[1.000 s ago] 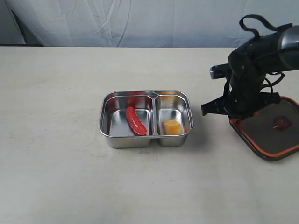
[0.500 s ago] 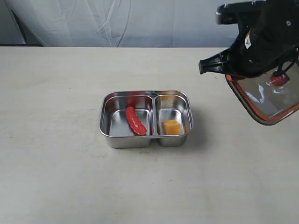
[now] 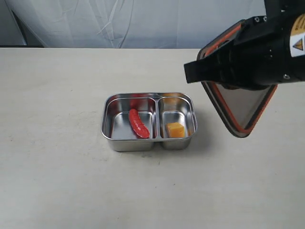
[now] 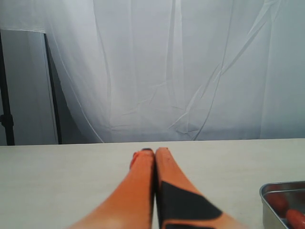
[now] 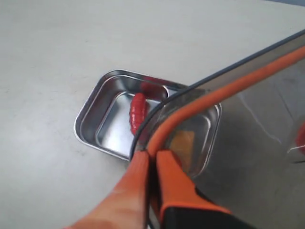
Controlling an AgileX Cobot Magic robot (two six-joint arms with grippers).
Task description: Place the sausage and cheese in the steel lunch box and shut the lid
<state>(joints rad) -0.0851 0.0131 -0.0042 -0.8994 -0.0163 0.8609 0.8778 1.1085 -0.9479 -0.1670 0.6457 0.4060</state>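
Note:
The steel lunch box point(image 3: 148, 94) stands open mid-table. The red sausage point(image 3: 138, 123) lies in its left compartment and the yellow cheese point(image 3: 175, 129) in its right one. My right arm point(image 3: 248, 52) holds the dark lid point(image 3: 240, 107) in the air, steeply tilted, just right of the box. In the right wrist view my right gripper point(image 5: 151, 155) is shut on the orange-sealed rim of the lid point(image 5: 248, 109), above the box point(image 5: 95, 102) and sausage point(image 5: 137, 112). My left gripper point(image 4: 153, 152) is shut and empty above bare table, with a corner of the box point(image 4: 276, 188) beside it.
The beige table point(image 3: 57, 167) stretches wide to the left of the box and in front of it. A white curtain point(image 3: 143, 24) hangs behind the table's far edge.
My right arm has lifted the lid off the table at the right and carried it up and leftward toward the box, tipping it onto its edge. The box, sausage and cheese have not moved.

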